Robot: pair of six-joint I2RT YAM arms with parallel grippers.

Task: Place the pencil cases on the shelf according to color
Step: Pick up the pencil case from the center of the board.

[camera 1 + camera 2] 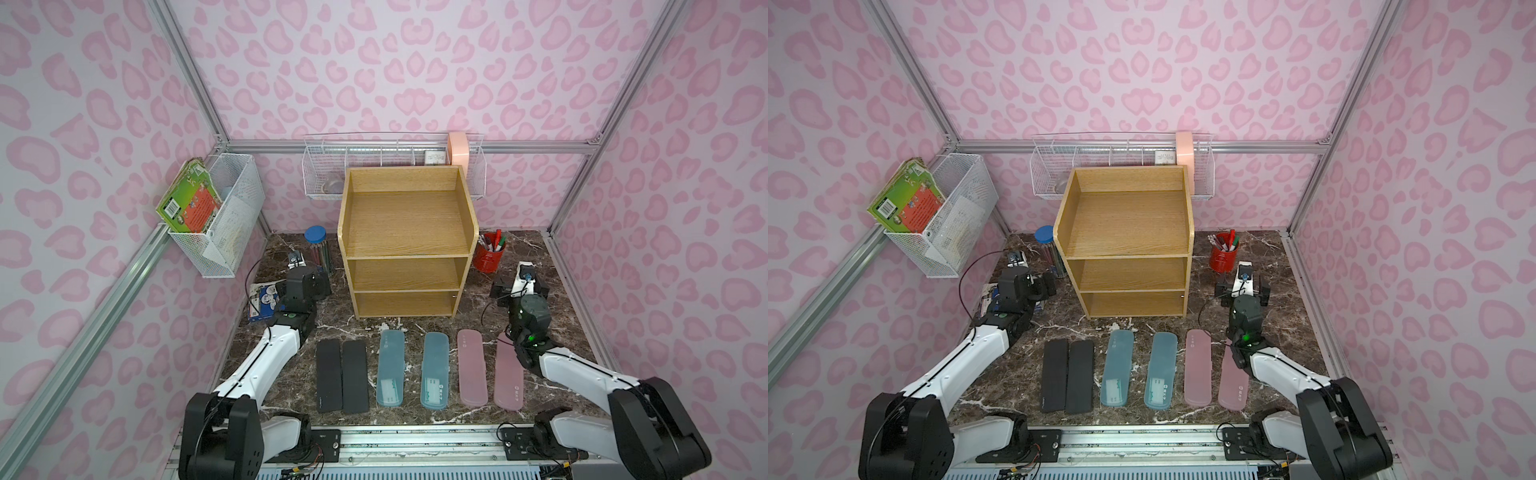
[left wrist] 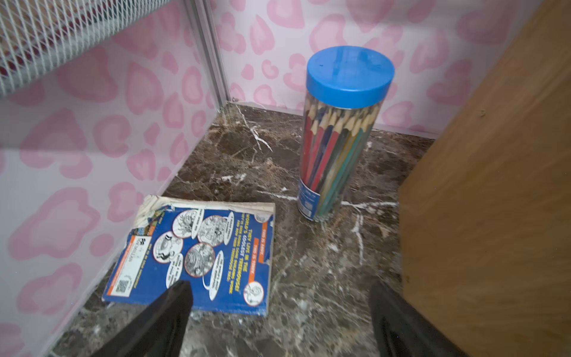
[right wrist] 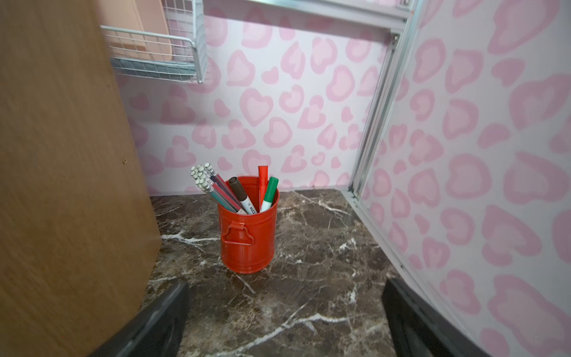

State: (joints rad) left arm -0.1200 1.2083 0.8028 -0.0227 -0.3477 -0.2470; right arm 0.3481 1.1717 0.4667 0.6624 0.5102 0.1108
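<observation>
Six pencil cases lie side by side at the table's front in both top views: two black [image 1: 329, 376] [image 1: 355, 376], two teal [image 1: 390, 368] [image 1: 435, 370], two pink [image 1: 471, 368] [image 1: 509, 376]. The far end of the rightmost pink one is hidden under my right arm. Behind them stands the wooden shelf [image 1: 405, 232] [image 1: 1127, 232], all three tiers bare. My left gripper [image 1: 309, 279] [image 2: 281, 289] hovers open left of the shelf. My right gripper [image 1: 519, 286] [image 3: 285, 286] hovers open to its right. Neither holds anything.
A pencil tube with a blue lid [image 2: 340, 139] and a blue book [image 2: 191, 253] sit in front of the left gripper. A red pen cup [image 3: 247, 228] stands ahead of the right gripper. White wire baskets [image 1: 224, 216] [image 1: 395, 166] hang on the walls.
</observation>
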